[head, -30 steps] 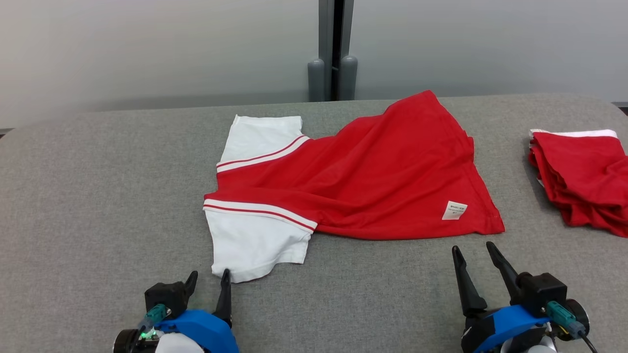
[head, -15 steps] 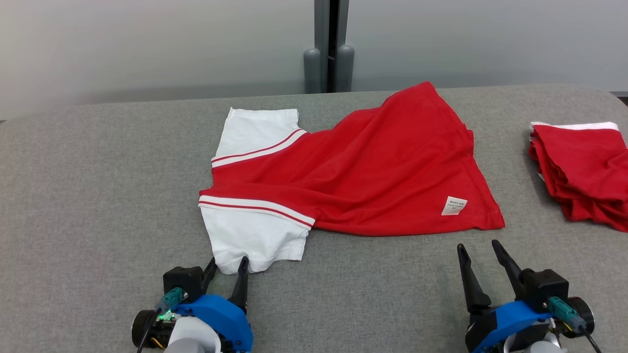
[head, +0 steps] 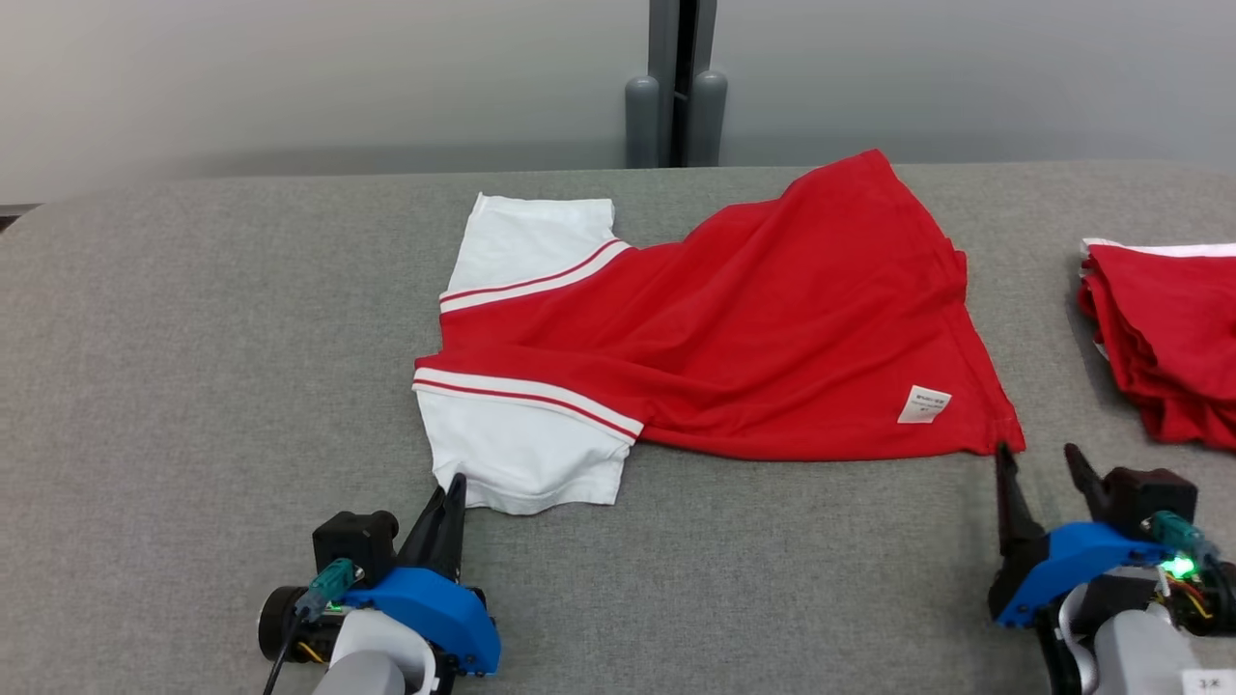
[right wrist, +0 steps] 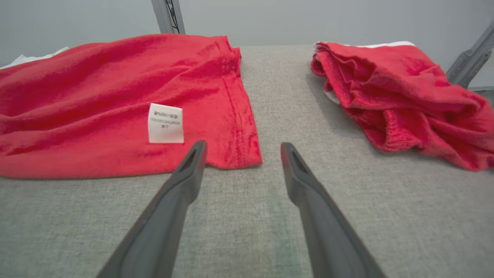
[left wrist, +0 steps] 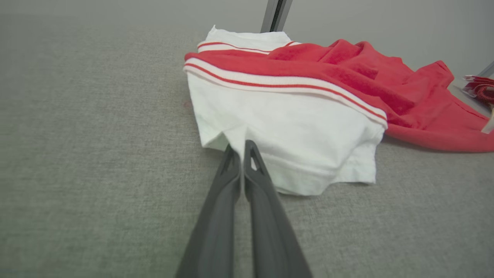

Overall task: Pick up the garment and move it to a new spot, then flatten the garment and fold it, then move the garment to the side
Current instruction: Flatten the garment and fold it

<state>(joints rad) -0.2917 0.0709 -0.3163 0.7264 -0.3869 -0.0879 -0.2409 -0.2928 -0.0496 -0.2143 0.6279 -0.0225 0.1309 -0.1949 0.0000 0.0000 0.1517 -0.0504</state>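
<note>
A red garment [head: 753,338] with white sleeves lies spread on the grey counter [head: 193,386], sleeves toward the left and hem toward the right, a white label [head: 924,403] near the hem. The left hand [head: 450,487] is clenched on the near corner of the front white sleeve [head: 521,454]. The right hand [head: 1037,449] is released, its fingers spread apart, their tips just beside the hem's near corner. Another red cloth pile [head: 1168,338] sits at the far right.
</note>
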